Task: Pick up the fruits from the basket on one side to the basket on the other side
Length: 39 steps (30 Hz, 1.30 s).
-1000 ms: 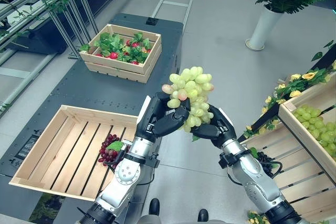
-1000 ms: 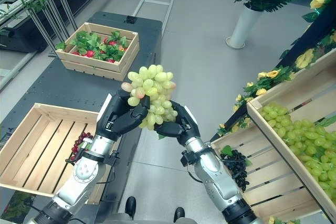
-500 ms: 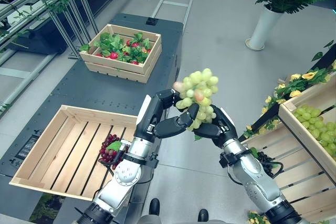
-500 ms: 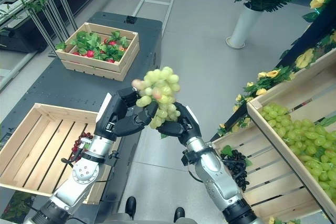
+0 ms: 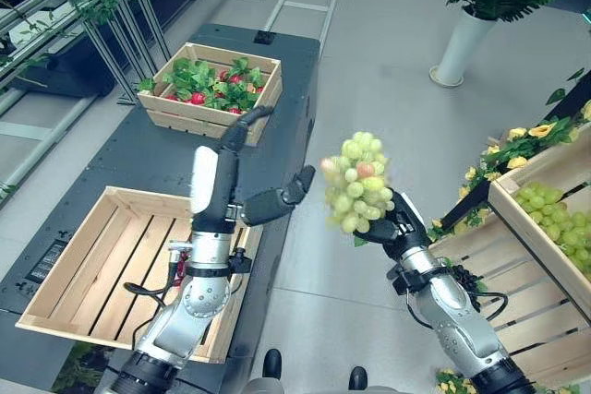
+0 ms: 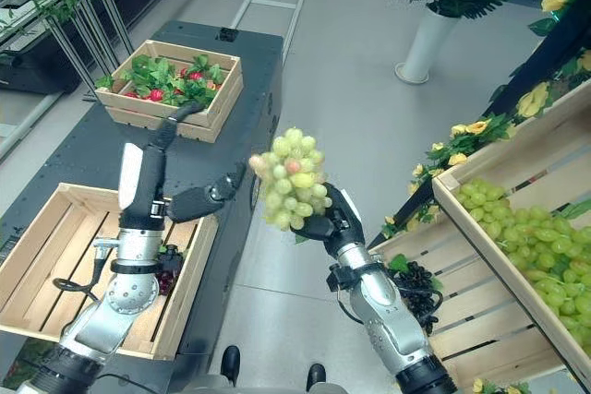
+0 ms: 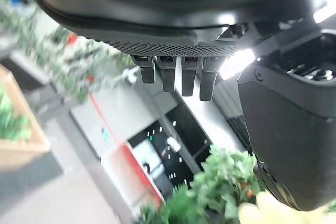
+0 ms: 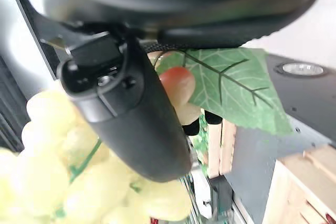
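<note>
The right robot hand [image 5: 392,228] held the green grape bunch [image 5: 357,180] aloft between the crates while the left robot hand [image 5: 242,177] stood open, empty (dark grapes [image 6: 167,280] apparently already lay in the left crate [image 5: 88,256]), so delivery remained.

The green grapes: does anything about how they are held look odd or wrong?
Slightly odd: the green grapes stand upright above the right hand, gripped from below. The left hand is open beside them, apart.
</note>
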Tool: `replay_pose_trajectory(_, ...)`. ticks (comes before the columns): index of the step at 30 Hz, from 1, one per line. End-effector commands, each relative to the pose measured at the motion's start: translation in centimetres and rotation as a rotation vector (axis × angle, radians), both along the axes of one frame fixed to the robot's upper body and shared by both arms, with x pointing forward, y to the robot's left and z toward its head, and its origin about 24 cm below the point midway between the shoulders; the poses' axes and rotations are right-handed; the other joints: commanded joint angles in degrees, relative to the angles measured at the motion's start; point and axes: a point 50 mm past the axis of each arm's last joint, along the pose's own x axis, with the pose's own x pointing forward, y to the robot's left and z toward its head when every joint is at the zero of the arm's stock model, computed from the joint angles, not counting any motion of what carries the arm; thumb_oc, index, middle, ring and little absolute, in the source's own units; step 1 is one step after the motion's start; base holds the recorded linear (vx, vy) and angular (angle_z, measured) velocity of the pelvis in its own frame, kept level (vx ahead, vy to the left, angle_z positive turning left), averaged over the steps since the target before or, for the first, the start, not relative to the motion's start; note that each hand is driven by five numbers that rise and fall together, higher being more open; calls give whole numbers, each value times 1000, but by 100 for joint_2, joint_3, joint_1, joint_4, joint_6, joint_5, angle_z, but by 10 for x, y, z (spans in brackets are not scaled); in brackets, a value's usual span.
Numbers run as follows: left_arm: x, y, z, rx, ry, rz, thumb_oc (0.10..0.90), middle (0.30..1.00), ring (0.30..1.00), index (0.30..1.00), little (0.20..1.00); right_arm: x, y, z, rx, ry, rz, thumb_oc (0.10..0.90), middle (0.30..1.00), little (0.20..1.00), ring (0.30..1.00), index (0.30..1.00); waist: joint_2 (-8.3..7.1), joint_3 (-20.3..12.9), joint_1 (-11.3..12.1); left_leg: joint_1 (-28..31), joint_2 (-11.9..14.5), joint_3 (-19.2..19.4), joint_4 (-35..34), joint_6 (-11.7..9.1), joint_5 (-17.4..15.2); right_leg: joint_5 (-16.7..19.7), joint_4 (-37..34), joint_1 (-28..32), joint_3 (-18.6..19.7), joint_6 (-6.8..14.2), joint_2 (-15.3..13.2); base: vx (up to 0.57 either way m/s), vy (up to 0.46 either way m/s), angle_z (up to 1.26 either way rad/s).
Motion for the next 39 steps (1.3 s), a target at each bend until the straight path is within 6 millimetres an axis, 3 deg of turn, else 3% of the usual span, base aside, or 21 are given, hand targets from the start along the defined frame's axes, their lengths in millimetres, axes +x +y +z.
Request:
replay_pose_trajectory(1, 9, -7, 47, -35, -278, -28, 800, 900, 900, 900, 900, 5, -13, 74, 62, -417, -87, 400, 300, 300, 300, 300, 120, -507, -62, 207, -55, -110, 8, 16, -562, 228, 12, -166, 1, -217, 278, -32, 22, -17)
replay_pose_trajectory(8, 7, -14, 56, -159, -293, -166, 800, 900, 900, 900, 900, 10, -23, 106, 55, -540, -60, 400, 300, 300, 300, 300, 98, -479, -159, 289, -56, 39, 9, 23, -597, 243, 12, -195, 178, -230, 326, -29, 26, -14)
replay_pose_trajectory(15, 12, -27, 56, -213, -259, -245, 800, 900, 900, 900, 900, 11, -36, 137, 187, -622, -58, 400, 300, 300, 300, 300, 77, -480, -331, 348, -27, 237, 19, 41, -623, 289, 12, -220, 378, -208, 360, -28, 36, -17)
replay_pose_trajectory(19, 15, -33, 56, -221, -250, -272, 800, 900, 900, 900, 900, 9, -53, 154, 264, -684, -143, 400, 300, 300, 300, 300, 93, -517, -460, 378, -9, 361, 15, 53, -663, 293, 12, -240, 497, -185, 368, -11, 38, -23)
replay_pose_trajectory(32, 18, -47, 52, -237, -238, -304, 800, 900, 900, 900, 900, 2, -91, 181, 467, -747, -465, 400, 300, 300, 300, 300, 168, -561, -744, 444, 30, 633, 8, 51, -732, 330, 12, -304, 755, -149, 389, -5, 25, -15)
replay_pose_trajectory(39, 19, -51, 47, -238, -232, -299, 800, 900, 900, 900, 900, 1, -119, 175, 514, -680, -727, 400, 300, 300, 300, 300, 201, -571, -895, 452, 42, 746, 8, 53, -753, 354, 12, -352, 855, -138, 402, 0, 11, -6)
